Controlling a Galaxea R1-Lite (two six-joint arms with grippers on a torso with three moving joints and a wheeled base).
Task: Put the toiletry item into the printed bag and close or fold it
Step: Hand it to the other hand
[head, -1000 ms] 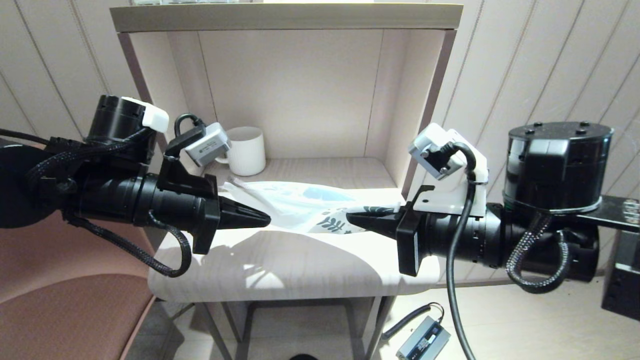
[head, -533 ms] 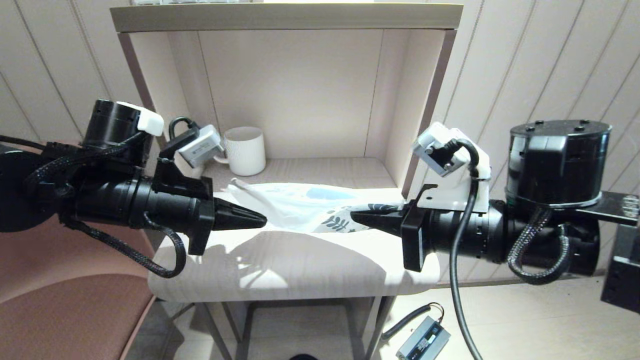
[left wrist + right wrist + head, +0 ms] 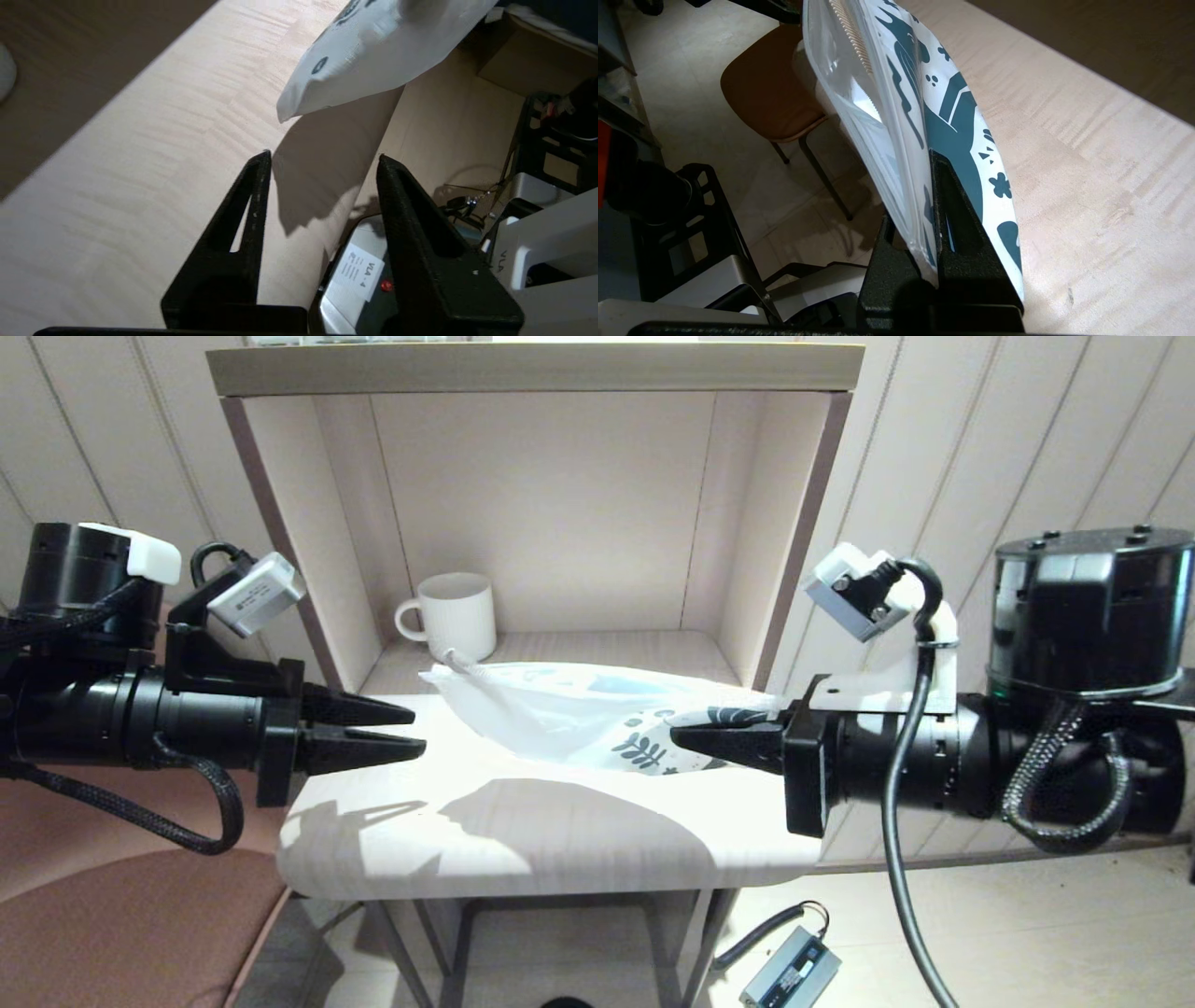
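My right gripper is shut on the leaf-printed end of the printed bag and holds it slightly above the table. In the right wrist view the bag is pinched between the fingers of that gripper. The white comb's teeth show through the bag's clear side, inside it. My left gripper is open and empty, a short way left of the bag's zip end. The left wrist view shows this gripper spread wide, with the bag hanging beyond it.
A white ribbed mug stands at the back left inside the open-fronted shelf unit. A brown chair sits under my left arm. A small grey device with a cable lies on the floor below the table's right front.
My left gripper has opened and drawn back to the left, away from the bag. The right gripper has barely moved, still holding the bag.
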